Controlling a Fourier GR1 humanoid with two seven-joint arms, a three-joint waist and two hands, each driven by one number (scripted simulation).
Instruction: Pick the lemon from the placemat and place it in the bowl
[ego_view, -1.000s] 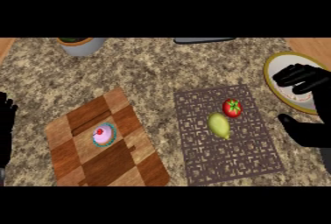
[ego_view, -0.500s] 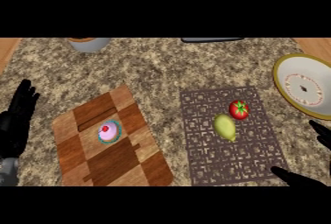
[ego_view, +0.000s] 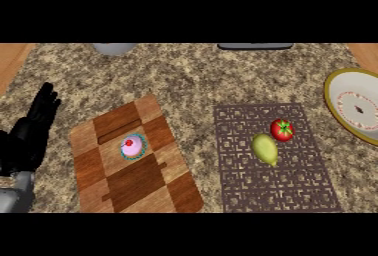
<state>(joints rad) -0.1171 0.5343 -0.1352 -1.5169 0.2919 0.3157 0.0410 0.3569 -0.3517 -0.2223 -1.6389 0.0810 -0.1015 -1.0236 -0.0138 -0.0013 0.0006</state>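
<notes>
A yellow-green lemon (ego_view: 265, 148) lies on the dark patterned placemat (ego_view: 273, 185), just below and left of a red tomato (ego_view: 282, 129). The yellow-rimmed white bowl (ego_view: 359, 110) stands at the right edge of the counter, partly cut off by the view. My left hand (ego_view: 33, 131) rests open at the left edge, fingers pointing up, far from the lemon. My right hand does not show in the view.
A wooden cutting board (ego_view: 136, 160) lies left of the placemat with a pink cupcake (ego_view: 132, 146) on it. A grey pot (ego_view: 114, 48) and a dark flat object (ego_view: 254, 46) sit at the counter's far edge.
The right hand has dropped out of the view at the lower right. The left hand has risen further into view at the left. The view has shifted, so everything sits further right.
</notes>
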